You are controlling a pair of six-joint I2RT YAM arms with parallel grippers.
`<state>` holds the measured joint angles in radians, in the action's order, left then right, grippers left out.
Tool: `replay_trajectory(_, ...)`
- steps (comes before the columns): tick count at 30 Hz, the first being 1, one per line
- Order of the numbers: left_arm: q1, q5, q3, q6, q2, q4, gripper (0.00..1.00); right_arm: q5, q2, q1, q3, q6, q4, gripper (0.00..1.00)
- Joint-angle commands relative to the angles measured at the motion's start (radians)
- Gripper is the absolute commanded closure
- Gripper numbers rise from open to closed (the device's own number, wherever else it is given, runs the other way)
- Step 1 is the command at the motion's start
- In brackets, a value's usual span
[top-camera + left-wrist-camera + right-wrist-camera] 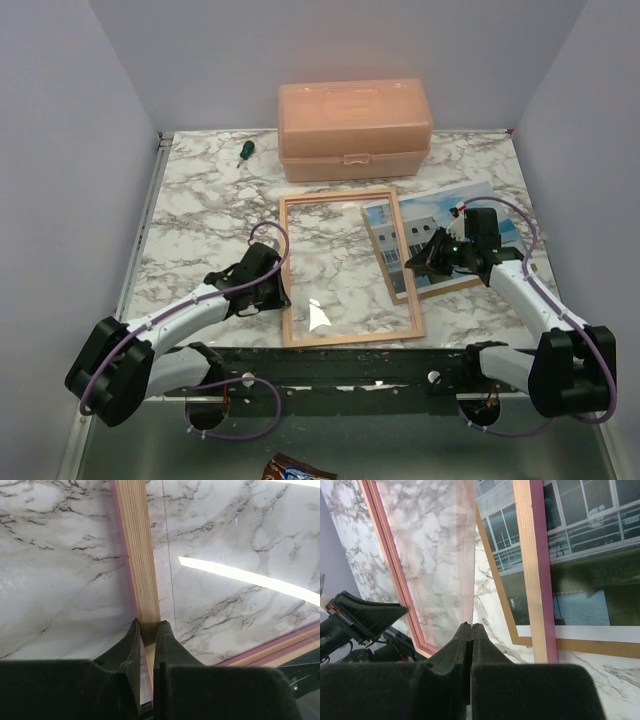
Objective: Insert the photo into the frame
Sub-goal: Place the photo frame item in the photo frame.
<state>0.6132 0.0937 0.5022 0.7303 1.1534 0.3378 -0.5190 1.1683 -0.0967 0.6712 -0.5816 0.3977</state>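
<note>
The frame (350, 335) lies pale wood back up on the marble table, mid-front. My left gripper (283, 290) is shut on its left bar, seen in the left wrist view (149, 627) gripping the wood strip (140, 555). The photo (500, 215), a white building and blue sky, lies on a brown backing board (450, 287) at the right, its left part under the frame's right bar (532, 580). My right gripper (415, 262) is inside the frame by that bar. Its jaws (471, 626) are shut on the edge of a clear pane (435, 570), which slants up from the frame. The photo also shows in the right wrist view (585, 555).
A peach plastic box (355, 128) stands at the back centre. A green-handled screwdriver (243, 151) lies left of it. Lilac walls close in the table on three sides. A wrapper (290, 468) lies below the near edge.
</note>
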Motion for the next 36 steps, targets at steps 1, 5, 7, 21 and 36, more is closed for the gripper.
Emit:
replay_trajectory(1, 0.028, 0.031, -0.076, -0.013, -0.048, 0.047, 1.00, -0.112, -0.022, -0.003, -0.075, 0.001, -0.093, 0.95)
replay_trajectory(5, 0.027, 0.036, -0.084, -0.014, -0.070, 0.046, 1.00, -0.228, 0.000, -0.003, -0.151, -0.046, -0.245, 0.84)
replay_trajectory(7, 0.027, 0.035, -0.080, -0.015, -0.070, 0.047, 1.00, -0.275, 0.017, -0.003, -0.187, -0.080, -0.328, 0.76)
replay_trajectory(21, 0.028, 0.035, -0.073, -0.013, -0.062, 0.051, 0.99, -0.406, 0.174, -0.004, -0.272, -0.238, -0.687, 0.54)
replay_trajectory(36, -0.128, 0.116, -0.096, 0.032, -0.173, 0.021, 0.48, -0.400, 0.068, -0.004, -0.119, -0.171, -0.459, 0.99)
